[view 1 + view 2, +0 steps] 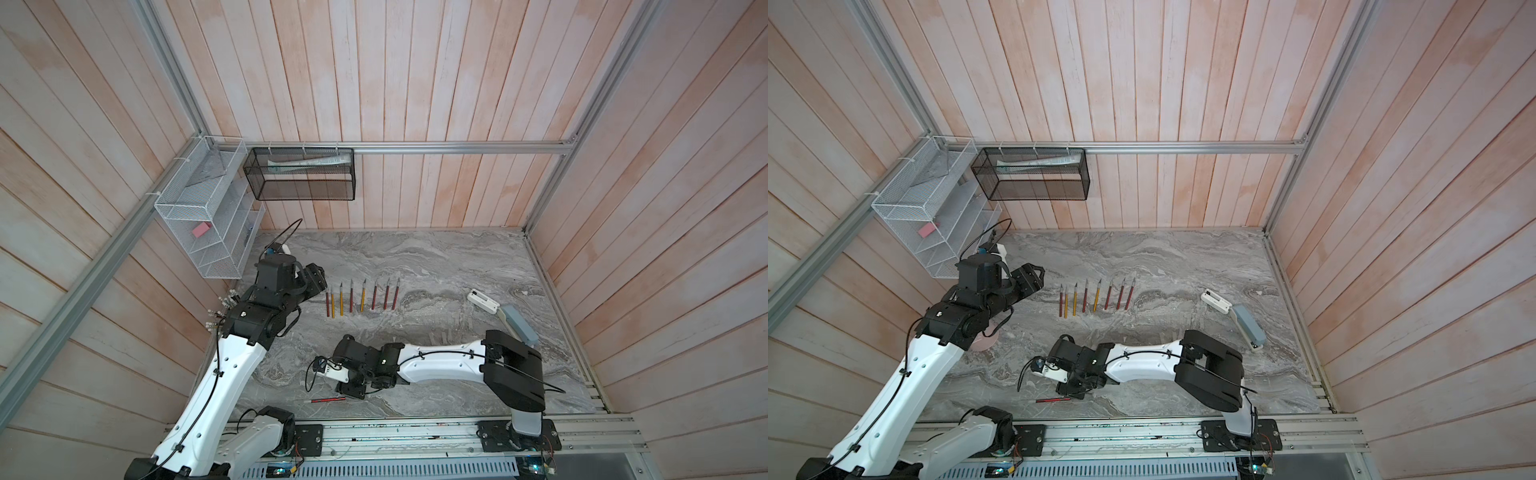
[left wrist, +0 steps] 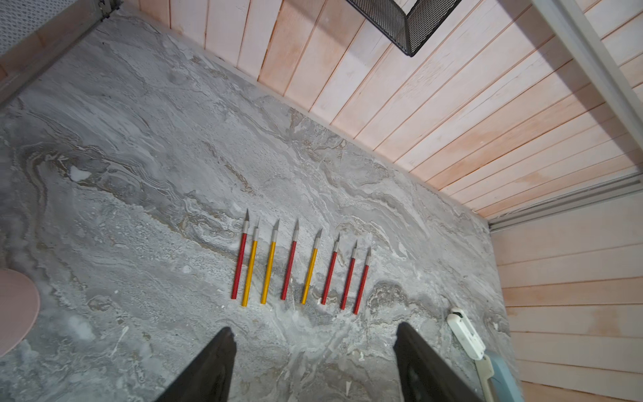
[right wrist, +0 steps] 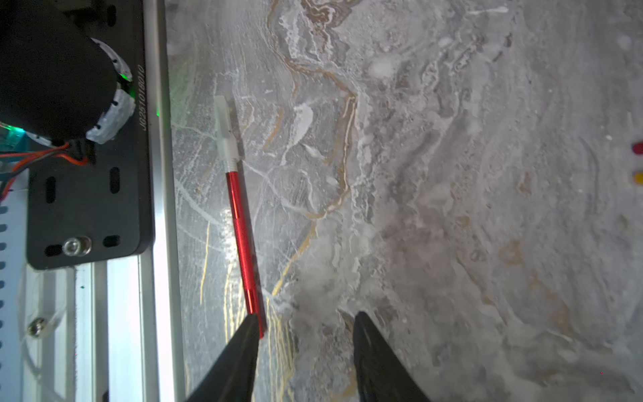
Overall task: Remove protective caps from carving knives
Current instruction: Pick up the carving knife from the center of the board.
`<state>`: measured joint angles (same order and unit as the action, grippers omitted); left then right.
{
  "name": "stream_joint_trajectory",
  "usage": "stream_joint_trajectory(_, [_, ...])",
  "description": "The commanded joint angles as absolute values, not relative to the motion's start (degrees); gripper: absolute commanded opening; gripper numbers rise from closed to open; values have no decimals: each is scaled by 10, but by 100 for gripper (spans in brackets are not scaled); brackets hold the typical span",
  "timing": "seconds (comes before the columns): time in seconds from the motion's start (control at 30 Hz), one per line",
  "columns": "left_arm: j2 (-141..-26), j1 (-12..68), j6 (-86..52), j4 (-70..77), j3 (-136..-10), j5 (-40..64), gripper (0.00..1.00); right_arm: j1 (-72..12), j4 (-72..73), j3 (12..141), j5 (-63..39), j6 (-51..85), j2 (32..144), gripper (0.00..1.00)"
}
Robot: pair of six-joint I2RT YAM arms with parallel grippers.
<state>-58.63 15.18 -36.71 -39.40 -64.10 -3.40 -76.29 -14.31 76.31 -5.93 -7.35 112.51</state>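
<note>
Near the front edge of the worktop (image 1: 415, 257), the capped red carving knife (image 3: 240, 233) lies just beside one finger (image 3: 240, 351) of the right gripper (image 3: 308, 315), whose jaws stand parted and empty. We should centre them on the handle before closing, leaving the protective cap (image 3: 224, 132) for the wide-open, empty left gripper (image 2: 313, 327).

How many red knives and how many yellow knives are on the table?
Red carving knives: 6, five in the row and one lying apart
Yellow carving knives: 3, all in the row
Total: 9
</note>
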Motion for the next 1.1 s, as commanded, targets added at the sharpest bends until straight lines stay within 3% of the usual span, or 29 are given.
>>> stream_joint_trajectory(0.0, [-579,144,-370,-408,-623,-24,77,-767,-187,805,-90,-114,1152,46])
stream_joint_trajectory(0.37, [-575,129,-369,-400,-607,-4,81,-788,-264,902,-131,-145,1238,39])
stream_joint_trajectory(0.63, [-563,125,-368,-406,-603,-2,82,-799,-293,951,-74,-151,1288,36])
stream_joint_trajectory(1.07, [-563,123,-359,-402,-596,5,82,-790,-291,925,-18,-151,1308,0])
